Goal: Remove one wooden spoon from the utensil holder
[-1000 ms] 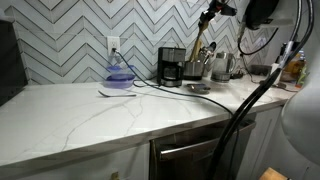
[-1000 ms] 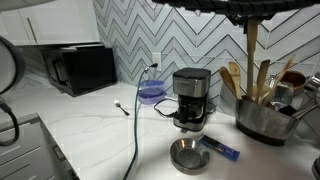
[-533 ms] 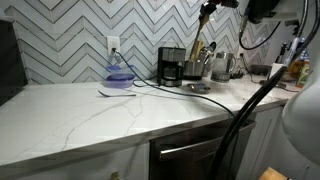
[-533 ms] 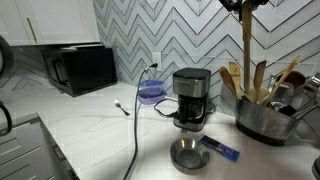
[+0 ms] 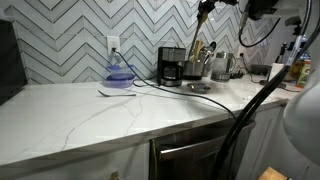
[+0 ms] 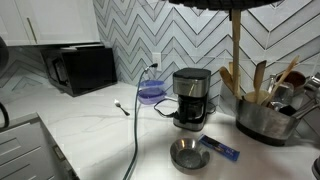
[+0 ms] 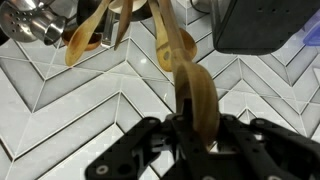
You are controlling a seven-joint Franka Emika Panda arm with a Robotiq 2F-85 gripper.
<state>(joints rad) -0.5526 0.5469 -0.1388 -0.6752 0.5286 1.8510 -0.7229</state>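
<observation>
My gripper (image 5: 207,6) is up near the top edge of an exterior view, shut on a long wooden spoon (image 5: 200,32) that hangs down from it. That wooden spoon (image 6: 236,50) hangs almost straight, its lower end well below the tops of the other wooden utensils. Below stands the grey metal utensil holder (image 6: 262,122) (image 5: 196,72), also visible beside the coffee maker. In the wrist view the gripper (image 7: 195,125) pinches the wide end of the spoon (image 7: 196,90). Other wooden utensils (image 7: 90,35) fan out beyond it.
A black coffee maker (image 6: 192,98) stands just beside the holder, with a shiny kettle (image 5: 222,66) on the holder's other side. A small metal dish (image 6: 187,154) and a blue packet (image 6: 220,149) lie in front. A blue bowl (image 5: 120,76) sits by the wall socket, cables trailing across the counter.
The gripper has risen with the spoon and drifted toward the coffee maker. The spoon's lower end still reaches down to the holder's rim.
</observation>
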